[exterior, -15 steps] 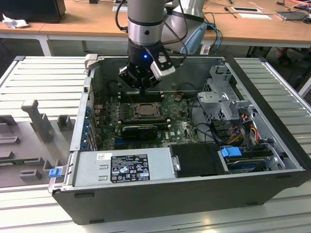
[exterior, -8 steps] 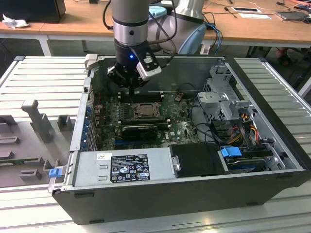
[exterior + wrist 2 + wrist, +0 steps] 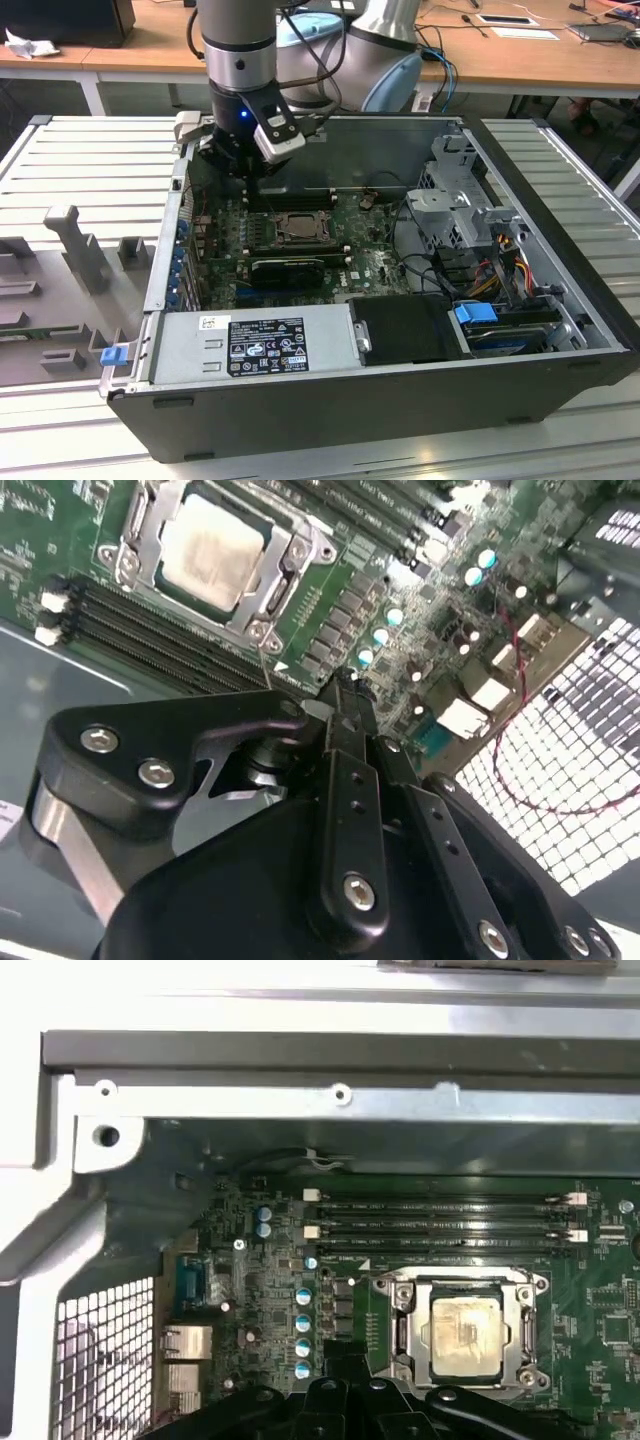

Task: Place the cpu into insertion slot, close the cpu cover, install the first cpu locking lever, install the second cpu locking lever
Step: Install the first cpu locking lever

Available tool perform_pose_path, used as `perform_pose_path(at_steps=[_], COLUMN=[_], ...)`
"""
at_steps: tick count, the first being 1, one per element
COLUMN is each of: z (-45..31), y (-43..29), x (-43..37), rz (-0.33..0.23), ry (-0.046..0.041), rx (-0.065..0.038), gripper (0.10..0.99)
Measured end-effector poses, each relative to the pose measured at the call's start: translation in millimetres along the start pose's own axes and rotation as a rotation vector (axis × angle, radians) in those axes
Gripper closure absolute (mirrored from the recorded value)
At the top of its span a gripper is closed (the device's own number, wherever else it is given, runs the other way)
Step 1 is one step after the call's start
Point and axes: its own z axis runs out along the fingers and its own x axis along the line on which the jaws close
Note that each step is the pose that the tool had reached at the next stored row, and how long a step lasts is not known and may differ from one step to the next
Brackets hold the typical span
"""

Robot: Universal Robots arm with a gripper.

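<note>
Since the cpu [image 3: 210, 550] already lies flat in the insertion slot [image 3: 400, 1300] with the cpu cover [image 3: 275, 585] down around it, I judge placing and cover-closing done and the locking-lever step in hand. My gripper [image 3: 345, 685] hangs over the motherboard [image 3: 250, 1290] just beside the socket's corner, jaws pinched together with nothing seen between them. A thin wire lever [image 3: 262, 665] runs from that corner toward my fingertips; I cannot tell if it is latched. By my guess the lever work calls for a closed tip pressing the wire down and sideways under its catch, without scraping the nearby capacitors [image 3: 303, 1322]. Cpu sits with its pale metal top facing up, framed by the cover's window. It is square, so no real long axis; its edges run parallel to the memory slots [image 3: 440, 1220] near it.
</note>
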Motion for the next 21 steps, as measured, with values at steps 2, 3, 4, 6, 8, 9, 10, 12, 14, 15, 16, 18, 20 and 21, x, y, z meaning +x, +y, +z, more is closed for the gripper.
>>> perform_pose_path(at_steps=[2, 3, 4, 6, 8, 9, 10, 12, 14, 15, 16, 18, 20, 21], z=[0.9, 1.5, 2.4, 4.8, 5.8, 6.3, 6.7, 7.6, 8.3, 8.5, 8.7, 8.9, 9.0, 9.1], y=[1.2, 1.9, 3.0, 6.9, 11.9, 14.5, 16.1, 18.9, 21.7, 22.7, 23.7, 25.4, 26.8, 27.3], x=[2.8, 3.7, 4.1, 4.4, 4.7, 5.1, 5.2, 5.8, 5.9, 5.9, 5.8, 5.6, 3.8, 1.7], rz=[0.0, -0.001, -0.001, -0.002, -0.001, -0.001, -0.002, -0.002, -0.001, -0.002, -0.002, -0.001, -0.002, -0.002], ry=[-0.0004, -0.0002, -0.0001, -0.0003, -0.0002, -0.0002, -0.0002, -0.0002, -0.0002, -0.0002, -0.0003, -0.0002, -0.0002, 0.0002], rx=[-0.001, 0.0, 0.0, -0.001, -0.001, -0.001, -0.001, -0.001, -0.001, -0.001, -0.001, -0.001, -0.001, -0.001], gripper=[0.98, 0.98, 0.98, 0.98, 0.98, 0.98, 0.98, 0.98, 0.98, 0.98, 0.98, 0.98, 0.98, 0.98])
